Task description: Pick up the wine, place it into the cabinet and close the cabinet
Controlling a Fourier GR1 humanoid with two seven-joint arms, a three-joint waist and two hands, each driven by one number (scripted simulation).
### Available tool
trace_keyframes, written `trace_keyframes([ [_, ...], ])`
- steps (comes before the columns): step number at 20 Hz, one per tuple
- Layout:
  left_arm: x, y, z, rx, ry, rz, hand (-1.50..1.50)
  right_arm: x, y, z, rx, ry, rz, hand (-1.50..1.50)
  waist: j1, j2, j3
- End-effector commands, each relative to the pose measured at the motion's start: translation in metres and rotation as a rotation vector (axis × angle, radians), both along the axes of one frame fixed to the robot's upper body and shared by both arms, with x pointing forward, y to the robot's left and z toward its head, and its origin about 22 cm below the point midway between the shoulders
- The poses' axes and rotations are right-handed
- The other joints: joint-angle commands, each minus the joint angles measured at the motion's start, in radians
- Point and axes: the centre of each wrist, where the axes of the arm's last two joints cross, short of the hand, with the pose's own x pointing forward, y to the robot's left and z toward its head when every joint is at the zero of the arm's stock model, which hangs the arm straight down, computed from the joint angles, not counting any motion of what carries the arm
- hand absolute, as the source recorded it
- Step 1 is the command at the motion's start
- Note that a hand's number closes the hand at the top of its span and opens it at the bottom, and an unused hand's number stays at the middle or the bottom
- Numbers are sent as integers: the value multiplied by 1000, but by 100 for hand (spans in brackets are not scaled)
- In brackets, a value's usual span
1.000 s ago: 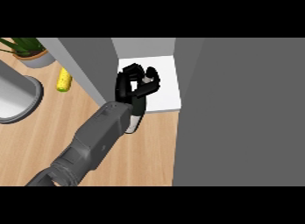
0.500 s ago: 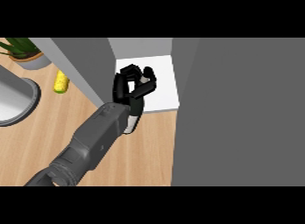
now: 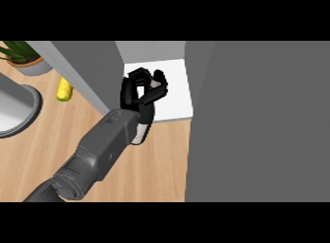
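Wooden floor point(image 3: 154, 166) fills the lower left of the head view, with a grey cabinet point(image 3: 266, 118) rising on the right and its white inner shelf point(image 3: 176, 90) showing between a grey door panel point(image 3: 87, 71) and the cabinet's big grey face. Only one arm shows, coming up from the lower left edge; which arm it is cannot be read for certain, though it most likely is the left hand point(image 3: 143, 90), and it sits over the shelf with its fingers curled. The wine can be made out: a dark bottle with a white label is held in the hand, its lower body showing just below the curled fingers, beside the wrist, and it stands roughly upright. Judging from the hand's place inside the opening, the step in hand seems to be setting the wine into the cabinet. The next move would call for letting go, drawing the hand back clear of the shelf, then swinging the door panel shut. Off to the left stand a potted plant point(image 3: 17, 57), a yellow object point(image 3: 65, 89) and a grey round vessel point(image 3: 7, 109).
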Motion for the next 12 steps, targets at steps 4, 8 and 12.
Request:
trace_keyframes([
  [4,11,-5,16,2,-32,8,150,3,-5,2,-11,-9,-8,-150,-1,5,-3],
  [8,17,-1,21,27,-25,12,150,-4,-2,5,6,-12,-28,-150,6,5,-3],
  [12,25,-10,39,35,-15,21,150,3,7,-4,2,9,7,-150,2,8,-2],
])
